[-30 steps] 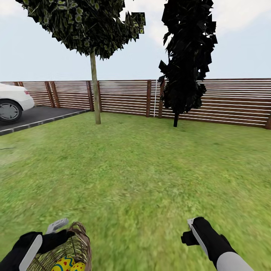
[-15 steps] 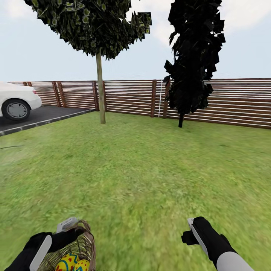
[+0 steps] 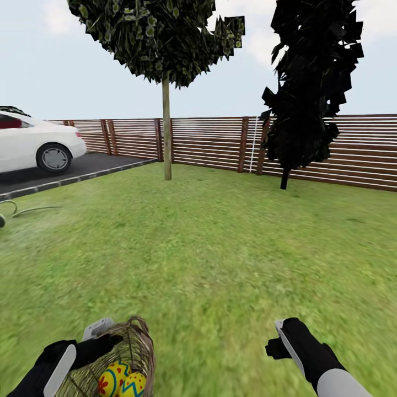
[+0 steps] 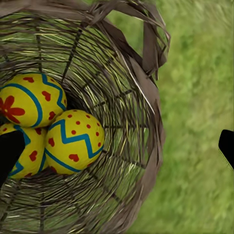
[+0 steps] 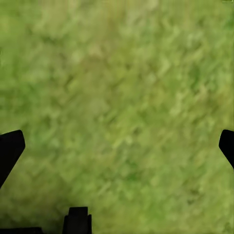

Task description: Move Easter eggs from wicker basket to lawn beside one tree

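the wicker basket [image 3: 118, 361] is at the robot's left side, low in the head view, touching the left gripper [image 4: 117, 146]. in the left wrist view the gripper's two fingertips stand wide apart, one over the inside of the basket and one over the grass outside, so the basket wall is between them. whether they press the wall i cannot tell; the gripper looks open. the three easter eggs [image 4: 73, 141] lie together at the bottom of the basket, touching each other.

the right gripper [image 5: 117, 146] is open too and holds nothing, with only the lawn [image 3: 220, 242] under it.

the tree [image 3: 166, 132] with the bare trunk stands far ahead near the fence [image 3: 209, 140], well apart from the robot. a white car [image 3: 33, 143] is on the driveway at the left.

i judge the basket light and a little flexible; the woven rim may bend, so the wall or the handle is the better place to hold. the eggs look smooth, hard and round, so they can slip or roll. each should be taken across its middle, with gentle closing, one at a time.
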Controlling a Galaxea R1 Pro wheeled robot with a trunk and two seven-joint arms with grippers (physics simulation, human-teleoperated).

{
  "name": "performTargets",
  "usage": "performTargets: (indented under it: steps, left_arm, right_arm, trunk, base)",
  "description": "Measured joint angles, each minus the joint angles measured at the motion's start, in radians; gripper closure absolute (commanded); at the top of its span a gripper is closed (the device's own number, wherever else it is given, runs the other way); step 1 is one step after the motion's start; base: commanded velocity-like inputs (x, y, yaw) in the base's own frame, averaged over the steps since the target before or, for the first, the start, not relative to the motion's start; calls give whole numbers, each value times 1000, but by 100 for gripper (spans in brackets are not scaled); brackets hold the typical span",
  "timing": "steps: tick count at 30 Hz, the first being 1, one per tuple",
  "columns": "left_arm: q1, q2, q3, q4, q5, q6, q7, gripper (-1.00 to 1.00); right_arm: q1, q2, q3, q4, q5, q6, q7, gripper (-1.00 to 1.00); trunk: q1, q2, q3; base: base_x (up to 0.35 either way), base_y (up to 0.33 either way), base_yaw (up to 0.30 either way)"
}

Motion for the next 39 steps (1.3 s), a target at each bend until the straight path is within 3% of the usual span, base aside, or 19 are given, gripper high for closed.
performTargets:
  steps: [11,33,37,39]
  left_arm:
    - [0,-9,0,1,-2,-8,0,-100]
    - [0,-7,-1,1,-3,-4,0,-100]
    - [0,18,0,-1,-16,0,-1,-100]
    - [0,26,-2,5,-53,-2,0,-100]
  right_arm:
    - [0,-1,-1,0,-1,1,0,-100]
    - [0,4,-1,5,-1,1,0,-100]
    - [0,1,-2,4,-1,1,0,-100]
    - [0,1,-1,3,-2,1,0,-100]
  trunk:
    - [0,0,0]
    - [0,0,0]
    - [0,0,0]
    - [0,0,0]
  base:
    - [285,0,2]
    - [11,0,0]
    - [0,0,0]
    - [0,0,0]
